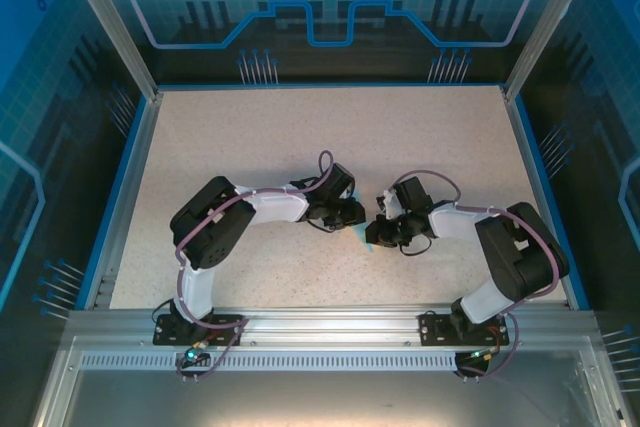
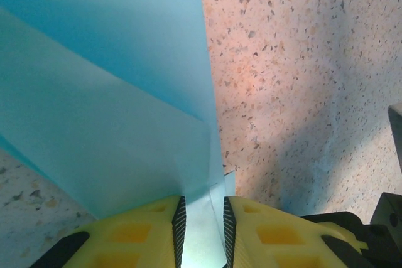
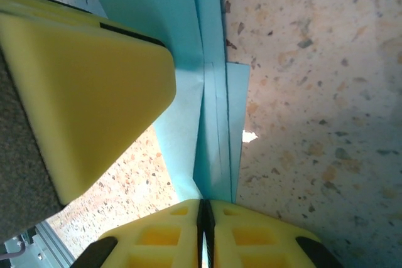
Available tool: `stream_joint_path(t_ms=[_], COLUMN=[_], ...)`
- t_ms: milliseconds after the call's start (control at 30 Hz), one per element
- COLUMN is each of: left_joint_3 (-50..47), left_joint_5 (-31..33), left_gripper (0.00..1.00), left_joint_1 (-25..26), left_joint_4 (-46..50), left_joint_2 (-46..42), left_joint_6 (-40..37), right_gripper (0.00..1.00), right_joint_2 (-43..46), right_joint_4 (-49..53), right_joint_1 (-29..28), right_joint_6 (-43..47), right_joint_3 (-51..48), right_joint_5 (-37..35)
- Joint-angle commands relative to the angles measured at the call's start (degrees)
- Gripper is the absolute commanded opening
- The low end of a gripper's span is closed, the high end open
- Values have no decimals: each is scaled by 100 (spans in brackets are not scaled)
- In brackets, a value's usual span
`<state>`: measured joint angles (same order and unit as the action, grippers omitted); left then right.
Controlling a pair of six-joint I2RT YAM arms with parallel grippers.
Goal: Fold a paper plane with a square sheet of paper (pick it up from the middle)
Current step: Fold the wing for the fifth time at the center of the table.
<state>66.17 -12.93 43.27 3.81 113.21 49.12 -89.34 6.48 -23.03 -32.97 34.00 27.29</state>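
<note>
Your paper (image 1: pixel 363 238) sits around the middle of the table (image 1: pixel 300 137), a little toward the near edge, pinched between the two arms where they meet. It is thin and light, so expect it to flop, to crease wherever it is squeezed, and perhaps to slide out of the pads if you tug. It will likely tear or crumple before it resists. It is folded into a narrow, layered strip. The stacked layers along the crease look like the stiffest place to take hold, so grip there rather than on a loose single flap. The left gripper (image 2: pixel 203 236) is closed narrowly on one end of the paper, with the folded layers filling the slot between its pads. The right gripper (image 3: pixel 205 221) is pinched tight on an edge of the same strip, its pads all but touching. From above, the paper is a small sliver of blue between the two wrists, too small to judge either grip. The left wrist view gives you the broad overlapping flaps and a diagonal fold line. The right wrist view gives you the stepped edges of the layers and a yellow finger (image 3: pixel 94 86), likely the left gripper's, close beside the paper.
</note>
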Motion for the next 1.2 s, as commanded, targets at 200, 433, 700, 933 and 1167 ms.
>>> stream_joint_path(t_ms=[200,433,700,933,1167], left_joint_3=[112,173,183,185,216], left_joint_5=[-101,-181,-221,-210,-201], left_gripper=[27,27,28,27,27], left_joint_1=[-28,-24,-29,-24,-31], left_joint_4=[290,276,292,339,364], left_joint_2=[180,237,228,221,236], left_joint_6=[-164,-179,-198,-225,-245], right_gripper=[14,13,14,14,14], right_joint_2=[654,626,173,-154,-189], right_joint_4=[675,666,922,866,840], right_joint_1=[104,44,-169,-107,62], right_joint_6=[-32,89,258,300,303], right_joint_3=[-100,120,544,512,312], right_joint_5=[-67,460,425,262,231])
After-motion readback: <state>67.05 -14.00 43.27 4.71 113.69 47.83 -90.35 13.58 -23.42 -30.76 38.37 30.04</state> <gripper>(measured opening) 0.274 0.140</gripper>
